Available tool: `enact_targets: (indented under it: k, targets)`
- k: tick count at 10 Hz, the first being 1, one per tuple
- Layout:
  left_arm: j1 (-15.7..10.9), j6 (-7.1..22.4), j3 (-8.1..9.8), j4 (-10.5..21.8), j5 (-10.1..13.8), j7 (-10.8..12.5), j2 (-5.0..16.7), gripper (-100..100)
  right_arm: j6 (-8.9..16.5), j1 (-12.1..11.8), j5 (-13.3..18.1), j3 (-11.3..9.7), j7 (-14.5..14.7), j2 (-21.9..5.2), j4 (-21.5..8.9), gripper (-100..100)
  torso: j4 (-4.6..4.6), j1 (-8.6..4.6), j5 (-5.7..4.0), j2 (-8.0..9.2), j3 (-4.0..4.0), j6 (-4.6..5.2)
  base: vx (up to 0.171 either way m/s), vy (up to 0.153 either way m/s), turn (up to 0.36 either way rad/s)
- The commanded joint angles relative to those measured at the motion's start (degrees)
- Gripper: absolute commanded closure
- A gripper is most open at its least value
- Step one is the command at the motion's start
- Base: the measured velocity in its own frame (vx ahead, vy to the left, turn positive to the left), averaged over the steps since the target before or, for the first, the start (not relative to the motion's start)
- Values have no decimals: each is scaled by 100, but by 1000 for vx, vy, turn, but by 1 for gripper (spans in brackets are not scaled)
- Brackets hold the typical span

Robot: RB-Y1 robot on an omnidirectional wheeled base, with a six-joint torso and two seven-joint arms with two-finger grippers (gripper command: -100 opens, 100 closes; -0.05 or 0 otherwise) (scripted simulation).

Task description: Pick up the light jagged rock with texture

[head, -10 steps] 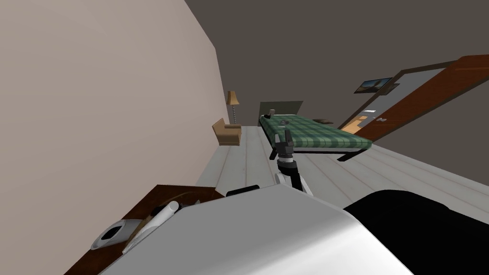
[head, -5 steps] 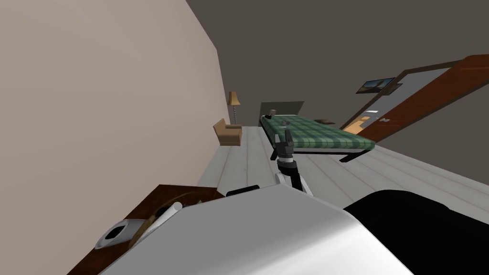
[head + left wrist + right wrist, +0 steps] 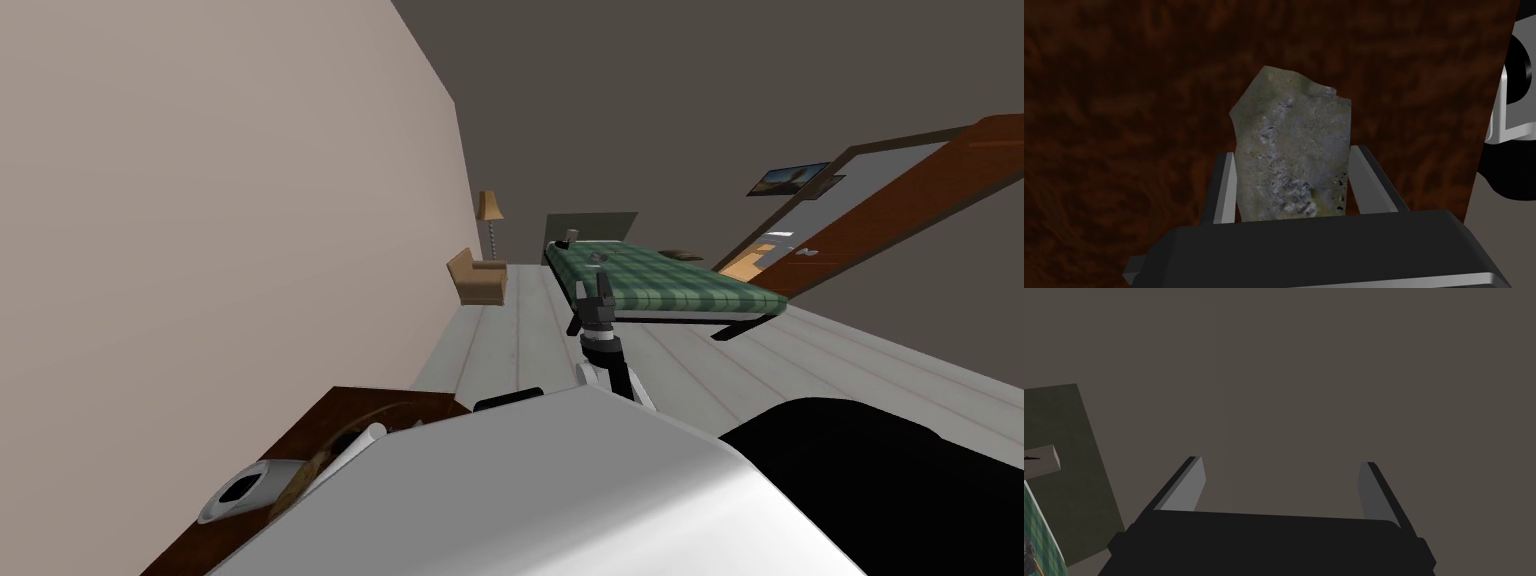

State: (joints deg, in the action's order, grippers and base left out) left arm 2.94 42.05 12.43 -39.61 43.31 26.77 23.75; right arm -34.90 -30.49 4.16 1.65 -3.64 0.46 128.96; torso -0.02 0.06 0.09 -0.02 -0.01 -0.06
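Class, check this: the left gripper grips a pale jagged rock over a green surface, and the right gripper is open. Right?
One slip: the surface behind the rock is dark reddish-brown and wood-grained, not green; the left wrist view shows it. The left gripper does grip the rock, and the right gripper is open.

Right claw [image 3: 1279, 488], 2 fingers [image 3: 1186, 488] apart, green checked bed [image 3: 1041, 528] beyond

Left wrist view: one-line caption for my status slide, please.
Left gripper shut on the light jagged rock, fingers pressing its sides, dark reddish-brown wood surface behind.
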Motion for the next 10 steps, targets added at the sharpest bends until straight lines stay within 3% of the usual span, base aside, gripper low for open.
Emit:
enact_targets:
  k: [1,3,4,5,8,9,10]
  targets:
    - [0,0,0,0,0,0,0,100,0,0,0,0,0,0,0,0,0,0,0,0,0,0,0,0,0]
    - [-1,-6,0,-2,-2,-1,3,100,0,0,0,0,0,0,0,0,-1,6,4,-2,-2,0,0,0,0]
    - [-1,-7,0,-2,-2,-2,2,0,0,0,0,0,0,0,0,0,-2,9,4,-3,-2,0,0,0,0]
    - [38,191,2,-133,102,39,151,100,0,0,0,0,0,0,0,0,-2,11,6,-4,-3,0,-11,-15,-21]
    - [72,431,5,-312,215,107,354,100,0,0,0,0,0,0,0,0,-2,0,5,5,1,2,-28,-35,-18]
    - [71,378,-5,-325,147,139,300,100,0,0,0,0,0,0,0,0,-1,-7,4,7,2,3,-14,-23,-1]
    - [73,405,-6,-345,147,164,308,0,0,0,0,0,0,0,0,0,-3,2,7,2,-1,2,0,0,0]
